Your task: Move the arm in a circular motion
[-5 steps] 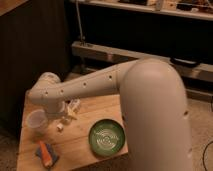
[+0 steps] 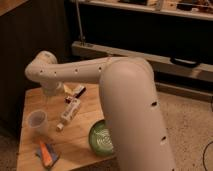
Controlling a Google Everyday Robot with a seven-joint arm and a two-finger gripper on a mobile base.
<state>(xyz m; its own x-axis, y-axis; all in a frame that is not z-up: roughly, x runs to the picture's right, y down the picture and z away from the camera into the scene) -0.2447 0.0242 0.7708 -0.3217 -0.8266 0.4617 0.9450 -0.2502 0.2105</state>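
I see arm (image 2: 125, 95) big in front. Comes from near right, reaches left over surface (image 2: 75, 142). Long part runs right to left, bends at round joint far left, then drops down. Gripper (image 2: 52, 90) hangs under that bend, over far left part of surface. Open or closed, I cannot tell. Cup (image 2: 37, 120) sits on near side of gripper, bottle (image 2: 71, 111) to its right. My guess: circle must stay high, above both.
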